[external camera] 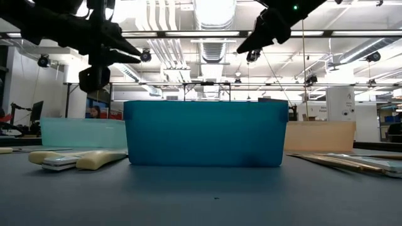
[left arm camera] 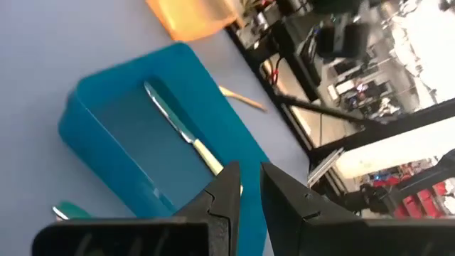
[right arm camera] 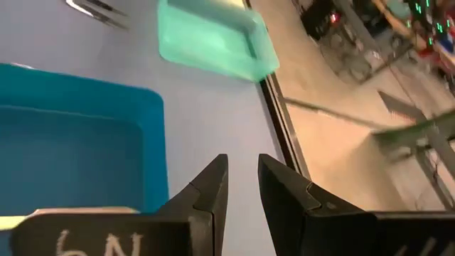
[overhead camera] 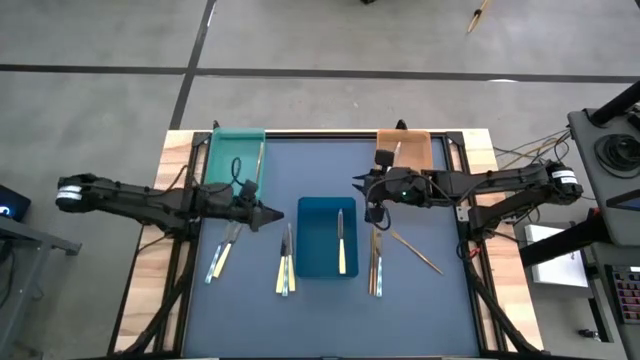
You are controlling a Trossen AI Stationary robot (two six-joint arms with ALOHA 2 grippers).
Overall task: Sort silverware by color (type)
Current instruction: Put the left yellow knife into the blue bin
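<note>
Left hand (overhead camera: 272, 215) hovers empty, fingers narrowly parted, above the dark counter (overhead camera: 440, 310). Nearest slim cream-handled utensils (overhead camera: 286, 262) lie just toward the front edge, long axes front-to-back. Right hand (overhead camera: 360, 182) empty, narrow too, sits farther off by the orange rectangular tray (overhead camera: 420, 150).

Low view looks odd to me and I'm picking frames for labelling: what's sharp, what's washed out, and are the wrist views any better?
Low view: blue tray is sharp, ceiling lights glare, arms are silhouettes. Left wrist view: room beyond the table blows out white. Right wrist view: teal tray and floor are soft and blurred.
</note>
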